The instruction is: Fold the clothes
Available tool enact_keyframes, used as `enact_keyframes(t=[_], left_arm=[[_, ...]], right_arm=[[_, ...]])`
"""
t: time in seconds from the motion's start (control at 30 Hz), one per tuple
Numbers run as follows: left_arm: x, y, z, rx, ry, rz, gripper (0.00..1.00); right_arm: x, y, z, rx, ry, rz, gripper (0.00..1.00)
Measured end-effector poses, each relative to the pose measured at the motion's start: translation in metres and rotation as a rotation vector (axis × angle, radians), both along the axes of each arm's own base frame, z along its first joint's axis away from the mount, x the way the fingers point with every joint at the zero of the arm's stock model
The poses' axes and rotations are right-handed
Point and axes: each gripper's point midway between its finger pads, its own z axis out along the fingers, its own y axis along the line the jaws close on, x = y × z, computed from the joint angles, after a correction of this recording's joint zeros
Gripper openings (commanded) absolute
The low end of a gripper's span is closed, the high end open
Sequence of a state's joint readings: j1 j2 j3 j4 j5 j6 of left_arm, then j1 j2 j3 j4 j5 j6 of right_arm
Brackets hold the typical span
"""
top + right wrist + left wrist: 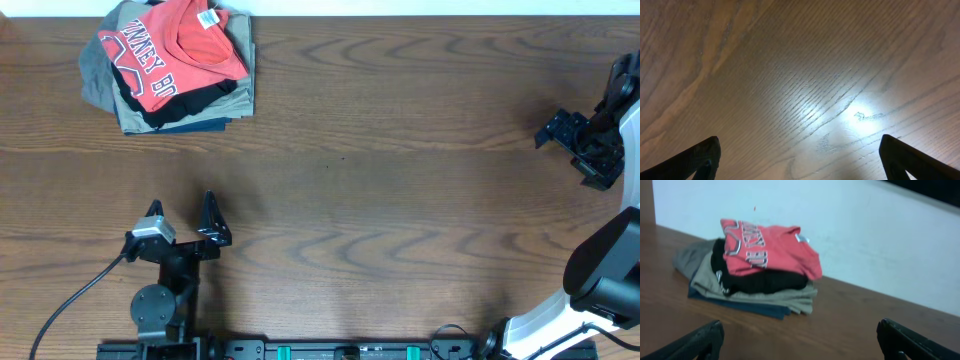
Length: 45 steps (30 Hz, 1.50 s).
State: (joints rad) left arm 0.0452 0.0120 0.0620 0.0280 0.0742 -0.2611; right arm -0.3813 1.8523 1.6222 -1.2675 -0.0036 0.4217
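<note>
Wooden worktop (400, 210) carrying garment pile (238, 95) at far left, red T-shirt (165, 55) lying on top. Left pincer (182, 203), right pincer (799, 146) standing wide open, gripping nothing.

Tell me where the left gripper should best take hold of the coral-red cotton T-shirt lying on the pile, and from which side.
Probably the coral-red cotton T-shirt's drooping right corner, which overhangs the black folded garment beneath. Bring the open left gripper from above, on the robot-facing side: that corner hangs free, so the fingers could pinch it alone.
</note>
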Motion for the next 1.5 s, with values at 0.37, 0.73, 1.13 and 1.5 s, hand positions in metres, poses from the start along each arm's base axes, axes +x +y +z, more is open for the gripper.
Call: enact_keyframes(t=[0.37,0.73,1.13,1.5], left_arm=[[0.002,0.005,-0.035,-0.003,0.091,0.025,0.98],[0.002,0.005,-0.036,-0.003,0.095,0.028,0.98],[0.002,0.005,-0.036,-0.003,0.095,0.028,0.98],[0.002,0.005,-0.036,-0.003,0.096,0.028,0.98]], right_arm=[[0.000,0.000,0.000,0.000,0.000,0.000,0.99],[0.000,0.000,0.000,0.000,0.000,0.000,0.99],[0.000,0.000,0.000,0.000,0.000,0.000,0.99],[0.000,0.001,0.000,0.000,0.000,0.002,0.99]])
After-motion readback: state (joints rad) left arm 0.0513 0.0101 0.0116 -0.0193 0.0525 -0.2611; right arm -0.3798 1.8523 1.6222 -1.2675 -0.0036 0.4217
